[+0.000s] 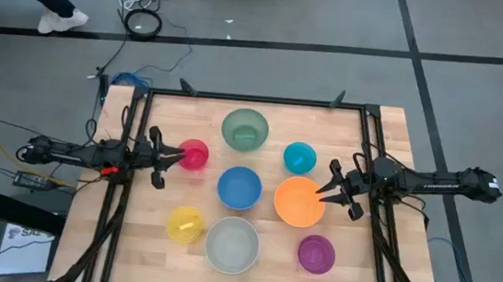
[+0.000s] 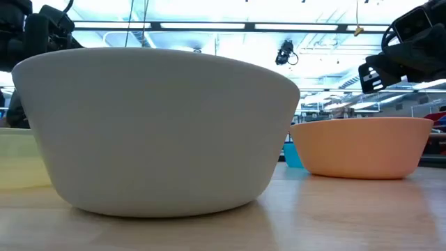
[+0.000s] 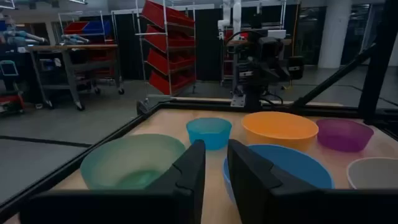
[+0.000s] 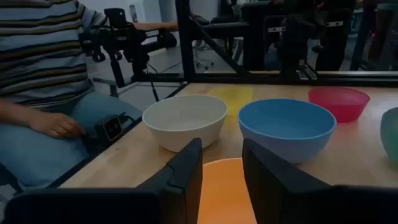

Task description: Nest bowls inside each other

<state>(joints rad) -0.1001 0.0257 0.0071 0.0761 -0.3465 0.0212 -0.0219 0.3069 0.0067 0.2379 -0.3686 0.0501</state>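
Observation:
Eight bowls stand apart, each on its base on the wooden table (image 1: 377, 135): green (image 1: 245, 129), teal (image 1: 299, 157), pink (image 1: 194, 154), blue (image 1: 240, 187), orange (image 1: 299, 201), yellow (image 1: 184, 223), grey-white (image 1: 232, 245) and purple (image 1: 316, 254). My left gripper (image 1: 179, 155) hovers at the pink bowl's left rim, open by a narrow gap (image 3: 214, 149) with nothing between its fingers; its wrist view does not show the pink bowl. My right gripper (image 1: 323, 191) hangs above the orange bowl's right rim (image 2: 418, 122), clear of it, open by a narrow gap (image 4: 222, 149).
Black frame rails (image 1: 367, 143) run along the table's left, right and far edges. A person in a striped top (image 4: 37, 62) sits beside the table, beyond the grey-white bowl (image 4: 185, 118). Cables (image 1: 143, 19) lie on the floor past the far edge.

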